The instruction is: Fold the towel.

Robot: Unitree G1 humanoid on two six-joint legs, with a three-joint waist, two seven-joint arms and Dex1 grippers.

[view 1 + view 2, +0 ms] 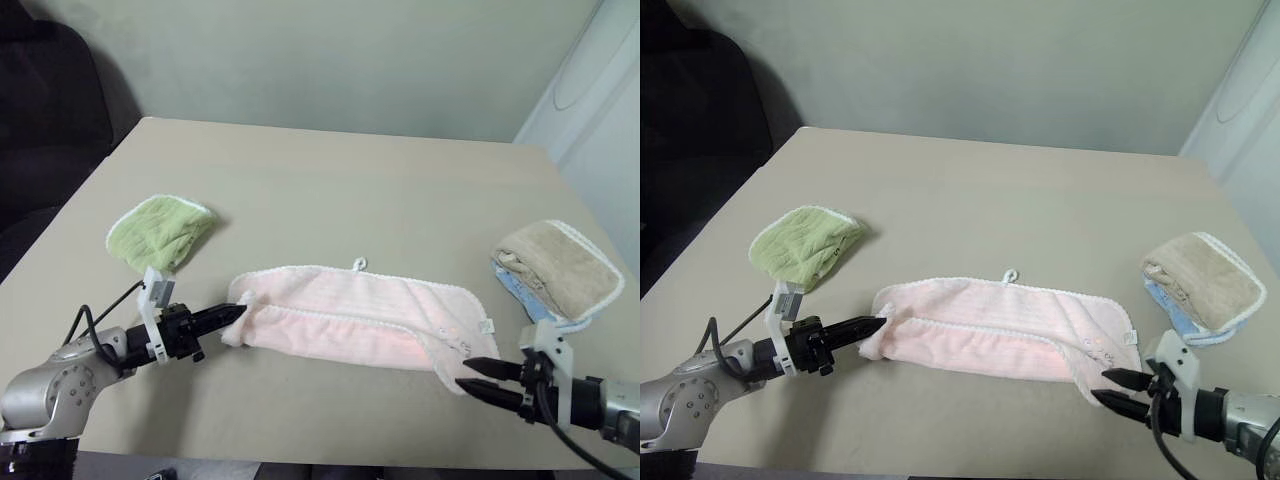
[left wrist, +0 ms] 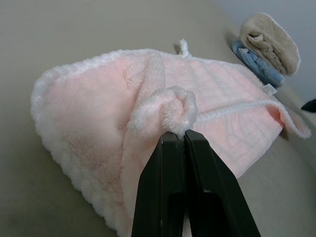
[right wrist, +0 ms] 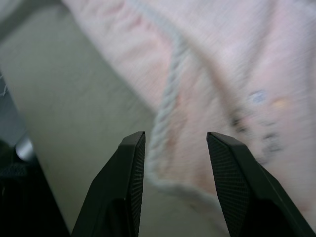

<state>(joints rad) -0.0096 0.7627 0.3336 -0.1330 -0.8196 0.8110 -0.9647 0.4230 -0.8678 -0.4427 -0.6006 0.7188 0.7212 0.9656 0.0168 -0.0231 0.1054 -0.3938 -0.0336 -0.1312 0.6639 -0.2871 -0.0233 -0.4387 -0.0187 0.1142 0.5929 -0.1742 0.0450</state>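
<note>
left eye view: the left gripper point(image 2: 183, 136) has its two black fingers pressed together, pinching a curled bit of the towel's white edging. from there the pink towel point(image 1: 350, 315) stretches across the near middle of the table point(image 1: 330, 190), folded lengthwise into a long band with its white loop point(image 1: 358, 264) at the far edge. at its other end a small white tag point(image 1: 487, 325) sits on the corner; any writing on it is too small to read. a few small marks point(image 3: 266, 133) near that corner are blurred and cannot be read either. the right gripper point(image 3: 174, 140) hangs just over that corner with its fingers parted and nothing between them. beyond, a folded green towel point(image 1: 160, 230) lies on the table's left side, and a beige towel point(image 1: 560, 270) rests on a blue cloth point(image 1: 520, 285) near the right edge.
</note>
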